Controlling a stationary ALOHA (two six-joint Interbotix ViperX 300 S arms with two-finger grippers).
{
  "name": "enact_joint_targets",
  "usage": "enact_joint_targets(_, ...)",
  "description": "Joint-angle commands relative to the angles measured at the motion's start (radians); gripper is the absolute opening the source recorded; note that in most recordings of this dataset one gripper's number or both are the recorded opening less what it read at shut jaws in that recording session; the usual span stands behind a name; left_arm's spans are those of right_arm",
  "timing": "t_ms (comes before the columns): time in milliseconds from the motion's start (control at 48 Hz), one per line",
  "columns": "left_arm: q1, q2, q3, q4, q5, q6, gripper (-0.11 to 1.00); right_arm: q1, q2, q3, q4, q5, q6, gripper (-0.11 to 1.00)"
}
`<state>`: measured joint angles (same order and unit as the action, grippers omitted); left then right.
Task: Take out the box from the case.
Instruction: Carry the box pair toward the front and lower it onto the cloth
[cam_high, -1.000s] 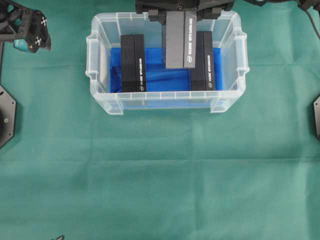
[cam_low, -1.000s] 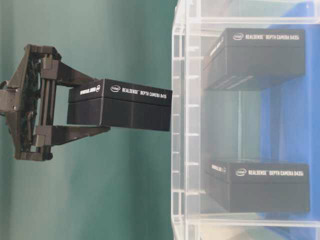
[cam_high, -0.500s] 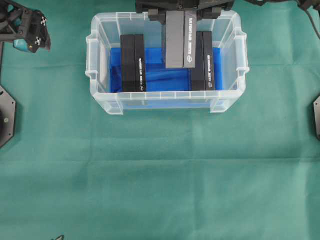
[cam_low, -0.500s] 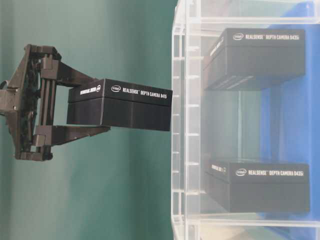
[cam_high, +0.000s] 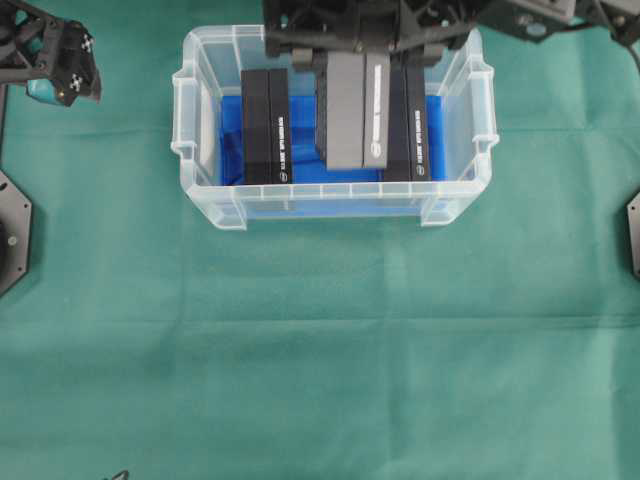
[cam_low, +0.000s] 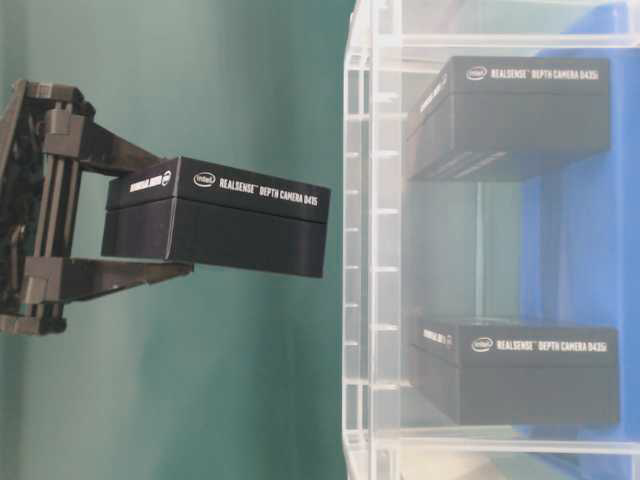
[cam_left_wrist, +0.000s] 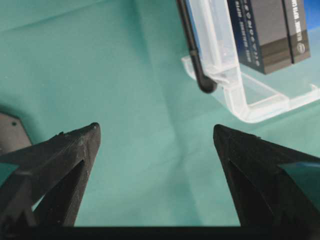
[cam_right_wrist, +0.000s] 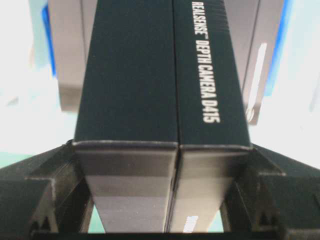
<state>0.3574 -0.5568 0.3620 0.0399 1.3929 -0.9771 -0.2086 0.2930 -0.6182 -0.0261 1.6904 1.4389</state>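
The clear plastic case stands at the back middle of the table, blue cloth on its bottom. My right gripper is shut on a black box labelled as a depth camera and holds it above the case. In the table-level view this box hangs between the fingers, clear of the case rim. The right wrist view shows the box clamped at both sides. Two more black boxes stand inside the case. My left gripper is open at the far left, its jaws holding nothing.
Green cloth covers the table in front of the case. Dark arm bases sit at the left edge and right edge. The left wrist view shows the case's corner ahead to the right.
My right gripper has lifted the held box farther from the case; its end now stands clear of the rim. The left arm has not moved.
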Motion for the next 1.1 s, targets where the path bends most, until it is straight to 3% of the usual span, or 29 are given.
enact_joint_targets(0,-0.002,-0.008,-0.009,0.003,-0.002,0.002,0.97,0.026,-0.052,-0.029,-0.006,-0.002,0.008,0.67)
enact_joint_targets(458,-0.002,-0.008,-0.009,0.006,0.000,0.002,0.97,0.196,-0.051,-0.029,-0.044,0.002,0.137,0.67)
enact_joint_targets(875,-0.002,-0.008,-0.009,0.005,-0.002,0.003,0.97,0.371,-0.040,-0.029,-0.049,0.015,0.334,0.67)
enact_joint_targets(1084,-0.002,-0.008,-0.009,0.005,-0.002,0.002,0.97,0.425,-0.038,-0.029,-0.046,0.006,0.388,0.67)
